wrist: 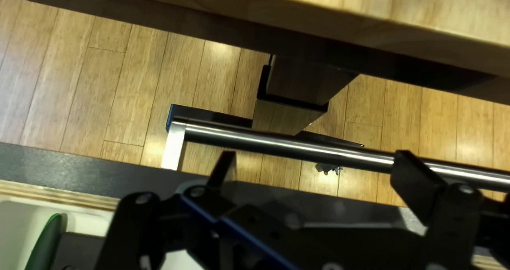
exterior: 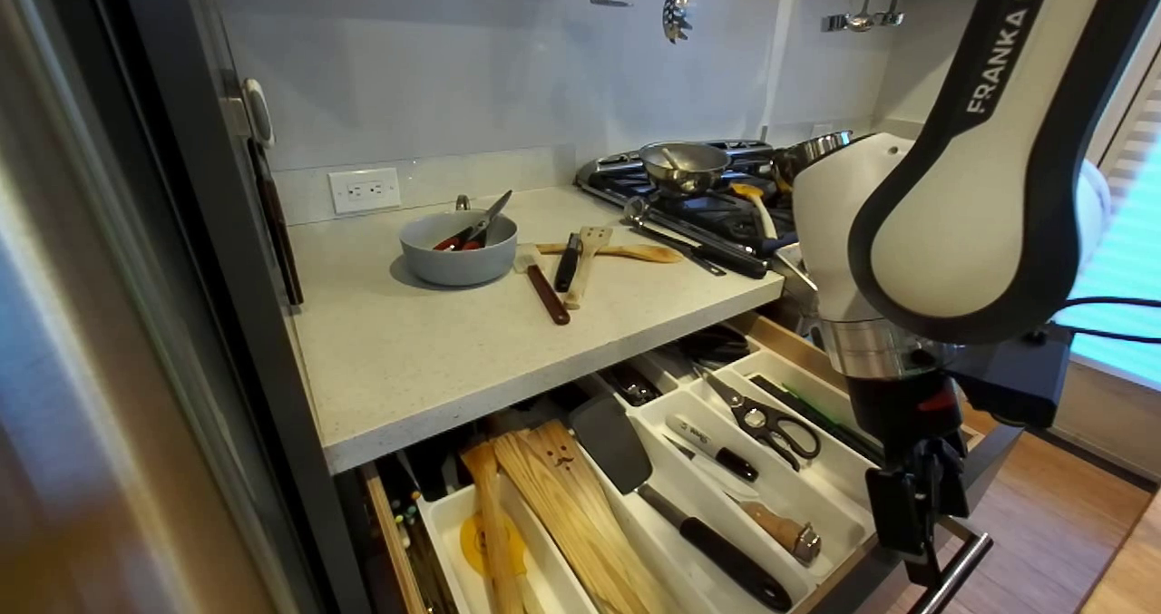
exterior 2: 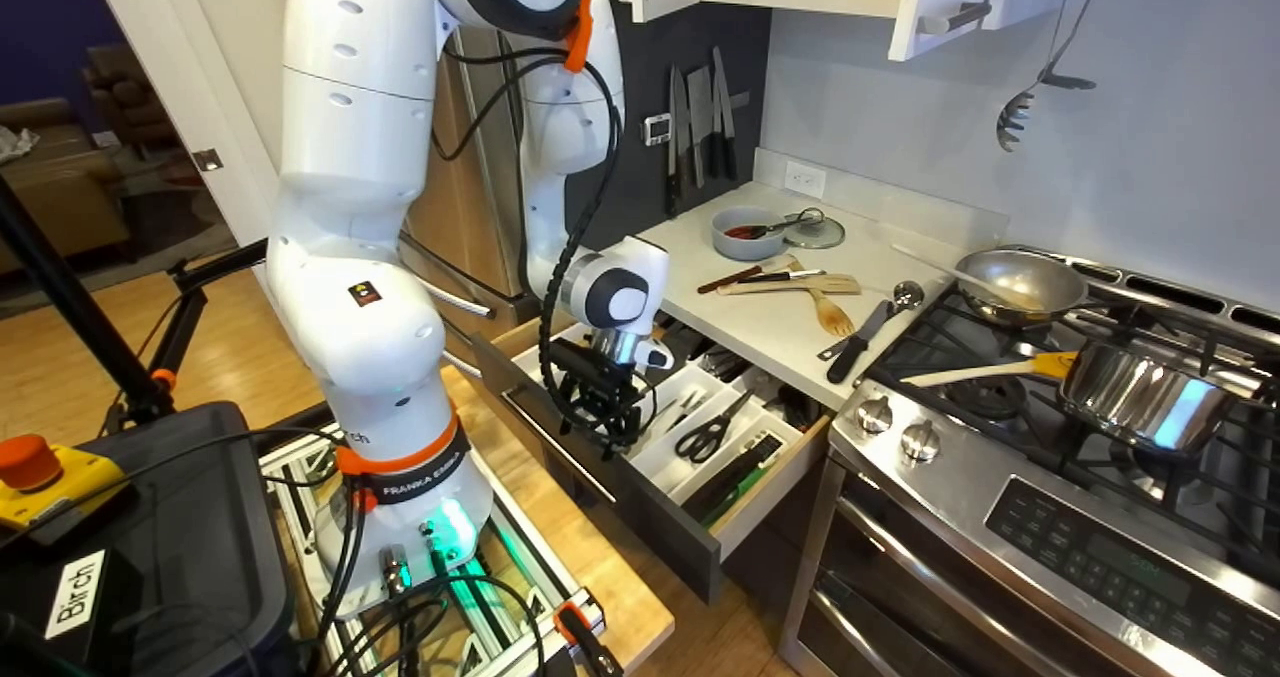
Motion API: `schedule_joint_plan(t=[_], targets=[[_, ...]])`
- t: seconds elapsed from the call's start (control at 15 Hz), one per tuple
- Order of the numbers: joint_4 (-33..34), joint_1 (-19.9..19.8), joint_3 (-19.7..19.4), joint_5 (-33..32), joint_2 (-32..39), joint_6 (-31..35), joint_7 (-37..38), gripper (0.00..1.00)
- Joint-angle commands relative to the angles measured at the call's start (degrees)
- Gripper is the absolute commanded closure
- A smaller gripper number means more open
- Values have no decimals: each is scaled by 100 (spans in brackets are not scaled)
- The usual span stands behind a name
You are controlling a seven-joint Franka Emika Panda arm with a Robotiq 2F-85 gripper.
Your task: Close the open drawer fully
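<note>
Drawer (exterior 2: 665,529), open left of the stove (exterior 2: 955,479), shows pale wood sides (exterior 2: 770,500), white dividers (exterior: 839,496), charcoal front (wrist: 91,171) and silver bar handle (wrist: 318,146), the gripper (wrist: 316,162) spread wide, fingers (wrist: 416,184) holding nothing.

White arm (exterior 2: 355,157) is showing rounded shells (exterior: 952,242), grey oval caps (exterior 2: 345,51). Black edging (exterior: 912,168) is bearing white FRANKA lettering (exterior: 993,63). Orange ring (exterior 2: 400,464) is circling base (exterior 2: 400,522). Black cables (exterior 2: 546,342) are looping alongside. Silver collar (exterior: 871,349) is gleaming; jaws are showing black.

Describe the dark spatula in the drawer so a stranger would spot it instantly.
Below the counter is the open drawer, with a white divided tray. There, the spatula lies beside wooden tools; unlike them, it has a broad dark grey head on a black handle.
</note>
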Motion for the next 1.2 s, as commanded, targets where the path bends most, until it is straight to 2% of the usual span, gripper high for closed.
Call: schedule_joint_plan(t=[0.0,0.53,0.73,0.93,1.13], targets=[[11,49,131,270,15,59,235,0],[5,131,494,803,-110,-1050,305,0],[65,386,275,380,94,-840,662,0],[67,720,-149,-303,322,-339,1355,0],[57,1186,-729,-1032,545,322,2217,0]])
